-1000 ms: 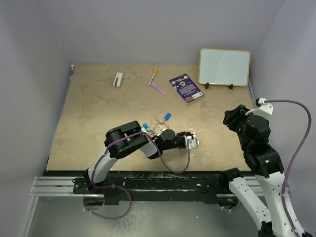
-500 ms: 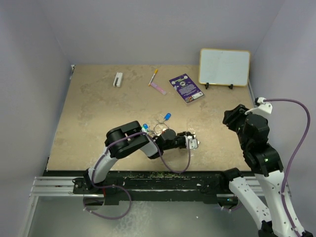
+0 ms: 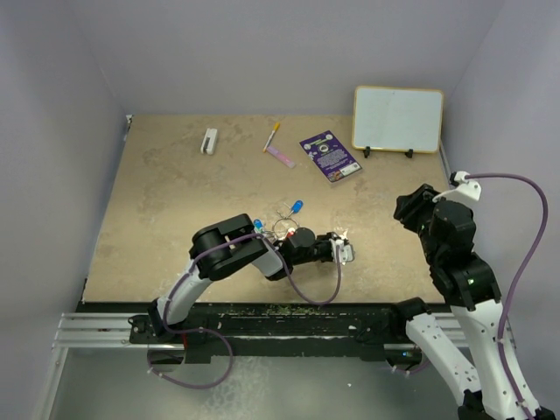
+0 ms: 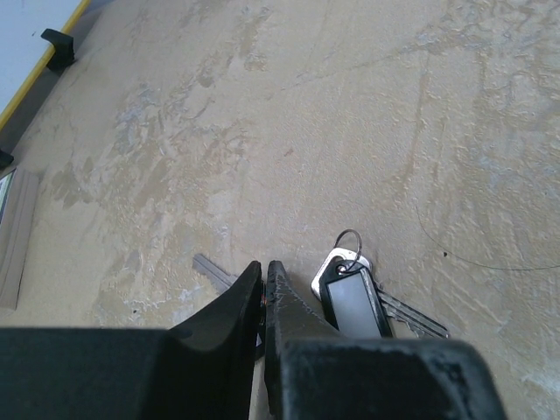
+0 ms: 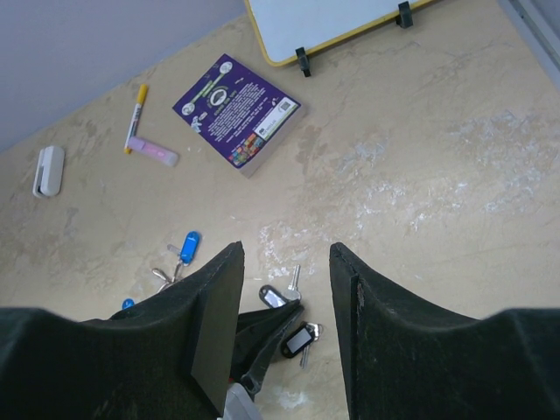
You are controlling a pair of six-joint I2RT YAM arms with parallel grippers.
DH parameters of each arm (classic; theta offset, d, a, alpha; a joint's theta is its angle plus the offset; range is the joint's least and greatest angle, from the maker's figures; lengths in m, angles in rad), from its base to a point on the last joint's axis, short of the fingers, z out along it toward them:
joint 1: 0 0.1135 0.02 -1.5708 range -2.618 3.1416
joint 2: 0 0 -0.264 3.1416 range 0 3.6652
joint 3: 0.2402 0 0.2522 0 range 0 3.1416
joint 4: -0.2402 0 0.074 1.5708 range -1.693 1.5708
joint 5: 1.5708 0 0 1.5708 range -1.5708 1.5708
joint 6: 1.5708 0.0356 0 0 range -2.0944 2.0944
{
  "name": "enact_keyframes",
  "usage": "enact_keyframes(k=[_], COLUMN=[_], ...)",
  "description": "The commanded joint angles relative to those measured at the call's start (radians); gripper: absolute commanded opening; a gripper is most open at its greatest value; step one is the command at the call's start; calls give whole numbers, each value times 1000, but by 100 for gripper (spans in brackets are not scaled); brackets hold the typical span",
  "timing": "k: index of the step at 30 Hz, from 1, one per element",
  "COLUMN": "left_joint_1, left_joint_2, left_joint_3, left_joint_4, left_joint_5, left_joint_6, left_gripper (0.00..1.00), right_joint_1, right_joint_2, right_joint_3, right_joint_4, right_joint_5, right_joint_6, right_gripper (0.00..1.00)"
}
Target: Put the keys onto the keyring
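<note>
My left gripper (image 3: 346, 252) lies low on the table, its jaws closed on the head of a key (image 4: 213, 269) whose blade sticks out left of the fingertips (image 4: 254, 278). A second key with a black tag (image 4: 354, 302) rests just right of the fingers. Both black-tagged keys (image 5: 273, 296) (image 5: 300, 339) show in the right wrist view. A blue-tagged key (image 3: 297, 207) and the thin silvery keyring (image 3: 282, 229) lie behind the left arm. My right gripper (image 5: 286, 249) hangs open and empty, high at the right (image 3: 409, 210).
A purple card (image 3: 331, 156), a yellow-framed whiteboard (image 3: 398, 118), a yellow marker (image 3: 273, 136) with a pink stick (image 3: 282, 157) and a small white block (image 3: 210, 141) stand along the back. Side walls close in the table.
The left jaws have closed together around the key's head. The left arm has shifted very slightly. The right arm has hardly moved.
</note>
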State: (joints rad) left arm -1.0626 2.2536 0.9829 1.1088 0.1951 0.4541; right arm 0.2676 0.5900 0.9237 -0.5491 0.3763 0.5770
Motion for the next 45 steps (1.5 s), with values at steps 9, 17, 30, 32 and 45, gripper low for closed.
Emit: enact_keyframes(k=[9, 17, 30, 32, 45], left_joint_1=[40, 219, 479, 530, 876], left_joint_2=[-218, -469, -717, -716, -602], left_joint_3=[0, 309, 327, 366, 419], left_joint_4=[-251, -1079, -1267, -1311, -1518], left_joint_5=[-176, 82, 273, 311, 678], left_joint_6=[-134, -450, -915, -975, -1402], left_gripper=[4, 4, 4, 4, 4], right_joint_1=[1, 1, 1, 1, 190], right_joint_2=[26, 118, 212, 253, 567], right_joint_3=[31, 42, -9, 18, 167], right_joint_4=[9, 27, 300, 305, 343], right_joint_5=[-16, -146, -251, -272, -325], right_joint_6=[-32, -15, -11, -52, -37], right_gripper=[49, 61, 66, 63, 44])
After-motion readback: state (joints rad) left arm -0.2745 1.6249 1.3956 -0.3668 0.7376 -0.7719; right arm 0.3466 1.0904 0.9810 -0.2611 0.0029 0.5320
